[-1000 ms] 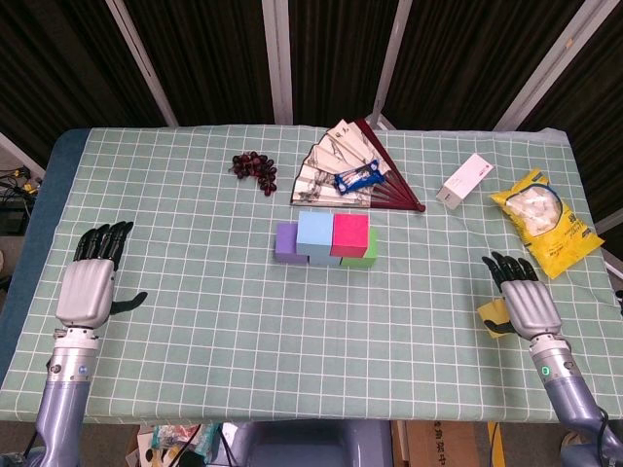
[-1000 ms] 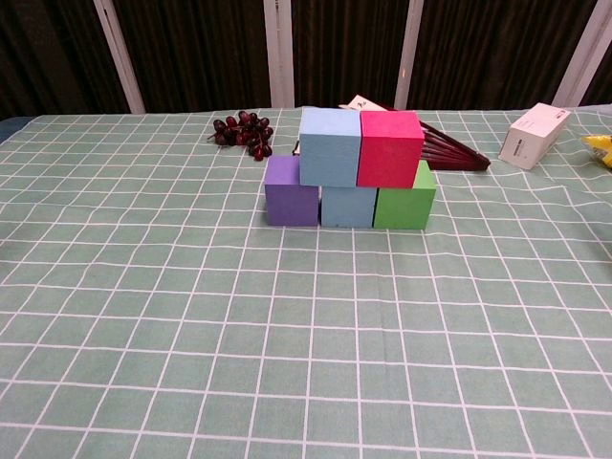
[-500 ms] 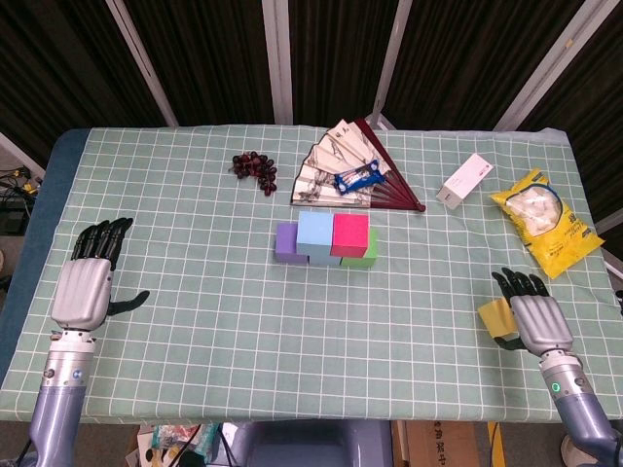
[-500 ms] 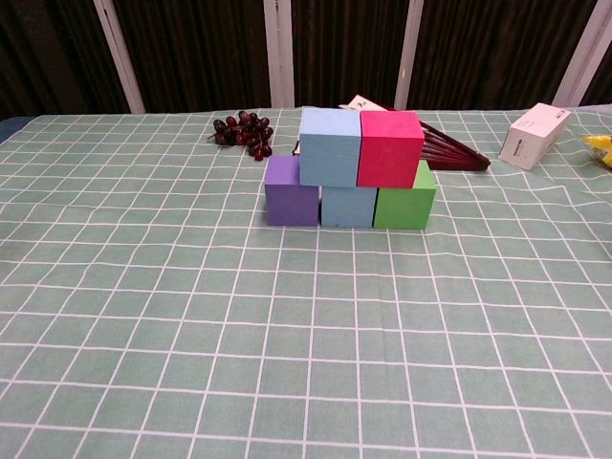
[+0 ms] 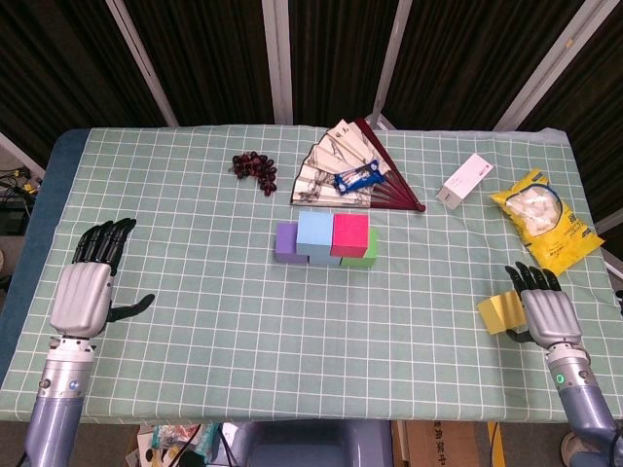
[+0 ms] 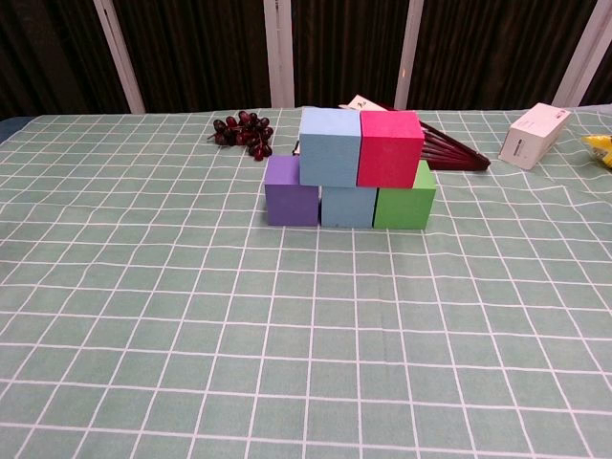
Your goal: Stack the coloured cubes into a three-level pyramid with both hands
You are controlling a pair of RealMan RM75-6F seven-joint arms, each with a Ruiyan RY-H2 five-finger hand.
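Dark slatted wall behind, and a table [image 5: 195,331] under green checked cloth filling the view. Largest to smallest:

- Stack sits mid-table. Bottom row, touching: purple cube [image 6: 291,191], blue cube [image 6: 347,207], green cube [image 6: 405,203]. Second level: light-blue cube [image 6: 330,146] and pink cube [image 6: 390,148], side by side. Third level is missing.
- Clutter at the back: folding fan [image 5: 346,170] close behind the stack, yellow snack bag [image 5: 543,220], white box [image 5: 464,180], bunch of dark grapes [image 5: 255,167].
- Left hand [image 5: 88,284] is near the left edge, palm down, fingers straight and together, holding nothing.
- Right hand [image 5: 547,311] is at the right edge, fingers apart, empty. The yellow cube [image 5: 500,313] lies just beside it on the inner side; I can't tell whether they touch.

Change: over the last second your right hand has slid back toward you and outward, uncovering more of the yellow cube. The left has risen a little and the stack is unchanged.

Meaning: the yellow is probably the cap, and it's not yet gripped. You'd likely need to close on it, then carry it up onto the light-blue/pink seam.
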